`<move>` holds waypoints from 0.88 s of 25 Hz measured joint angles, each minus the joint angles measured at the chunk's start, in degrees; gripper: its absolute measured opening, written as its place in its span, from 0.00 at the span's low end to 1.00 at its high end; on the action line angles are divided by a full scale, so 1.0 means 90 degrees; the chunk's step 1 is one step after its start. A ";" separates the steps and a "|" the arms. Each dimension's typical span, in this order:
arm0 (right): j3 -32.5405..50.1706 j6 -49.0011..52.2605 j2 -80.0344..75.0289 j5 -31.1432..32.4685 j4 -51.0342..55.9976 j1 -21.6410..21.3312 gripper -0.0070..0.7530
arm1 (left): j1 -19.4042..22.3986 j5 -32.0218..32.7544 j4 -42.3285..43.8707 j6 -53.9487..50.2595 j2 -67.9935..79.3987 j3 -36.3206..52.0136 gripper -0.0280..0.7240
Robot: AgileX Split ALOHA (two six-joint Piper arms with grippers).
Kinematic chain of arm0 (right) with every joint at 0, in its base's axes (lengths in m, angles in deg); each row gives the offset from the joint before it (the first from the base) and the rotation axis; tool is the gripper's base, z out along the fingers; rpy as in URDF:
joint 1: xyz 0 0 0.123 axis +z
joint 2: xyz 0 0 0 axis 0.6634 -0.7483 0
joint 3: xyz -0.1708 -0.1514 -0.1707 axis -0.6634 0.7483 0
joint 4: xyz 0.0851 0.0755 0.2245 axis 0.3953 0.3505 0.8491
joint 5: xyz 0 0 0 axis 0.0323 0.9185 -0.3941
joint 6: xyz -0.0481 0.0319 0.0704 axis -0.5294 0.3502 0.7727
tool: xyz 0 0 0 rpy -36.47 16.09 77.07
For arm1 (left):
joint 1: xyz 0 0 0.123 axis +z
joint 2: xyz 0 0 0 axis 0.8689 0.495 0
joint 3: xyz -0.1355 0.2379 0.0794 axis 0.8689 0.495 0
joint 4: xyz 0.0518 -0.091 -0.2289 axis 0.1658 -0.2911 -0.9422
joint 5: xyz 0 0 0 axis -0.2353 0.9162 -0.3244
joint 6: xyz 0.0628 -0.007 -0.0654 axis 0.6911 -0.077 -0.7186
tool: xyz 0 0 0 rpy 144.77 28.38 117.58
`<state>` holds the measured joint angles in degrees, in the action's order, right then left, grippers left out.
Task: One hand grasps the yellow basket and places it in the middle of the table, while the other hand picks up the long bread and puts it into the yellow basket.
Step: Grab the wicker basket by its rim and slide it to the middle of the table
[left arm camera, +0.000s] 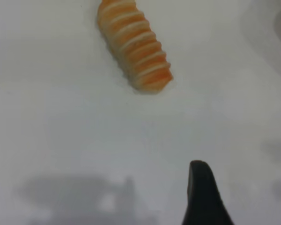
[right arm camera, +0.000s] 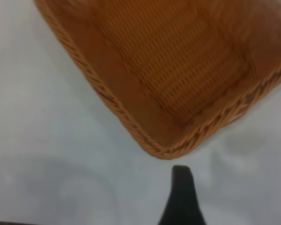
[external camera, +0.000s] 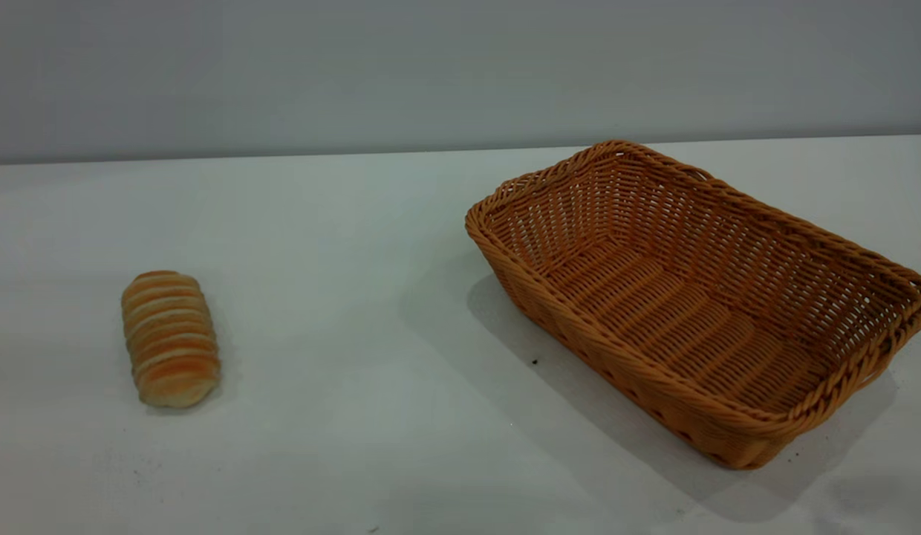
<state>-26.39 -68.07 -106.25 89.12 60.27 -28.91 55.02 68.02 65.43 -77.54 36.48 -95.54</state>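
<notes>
The long bread (external camera: 170, 338), banded orange-brown and cream, lies on the table (external camera: 342, 357) at the left. It also shows in the left wrist view (left arm camera: 134, 44), with my left gripper (left arm camera: 202, 197) above the table, some way short of it and empty. The yellow basket (external camera: 698, 297) stands empty at the right, turned at an angle. In the right wrist view a corner of the basket (right arm camera: 178, 70) is just beyond my right gripper (right arm camera: 181, 197), which does not touch it. Neither gripper shows in the exterior view.
A plain grey wall (external camera: 460, 67) runs behind the table's far edge. A few small dark specks (external camera: 535, 362) lie on the tabletop near the basket. Bare table lies between the bread and the basket.
</notes>
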 joint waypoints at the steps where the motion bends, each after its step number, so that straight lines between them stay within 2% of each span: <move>1: -0.0173 0.0015 -0.0479 -0.0018 0.0020 0.0000 0.78 | 0.0000 -0.0077 0.0000 0.0050 0.0085 0.0000 0.71; 8: -0.0898 0.0545 -0.2734 -0.0219 0.0068 0.0000 0.78 | 0.0000 -0.0252 -0.0022 0.0207 0.0322 0.0000 0.71; 13: -0.0909 0.1329 -0.3242 -0.0715 -0.0314 0.0000 0.78 | 0.0000 -0.0252 -0.0128 0.0215 0.0322 0.0000 0.71; 22: -0.0931 0.1952 -0.3929 -0.1167 -0.0858 0.0000 0.78 | 0.0000 -0.0252 -0.0157 0.0217 0.0322 0.0000 0.71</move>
<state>-34.77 -50.50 -141.61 78.61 52.54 -28.91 55.02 65.75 64.02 -75.59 39.37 -95.54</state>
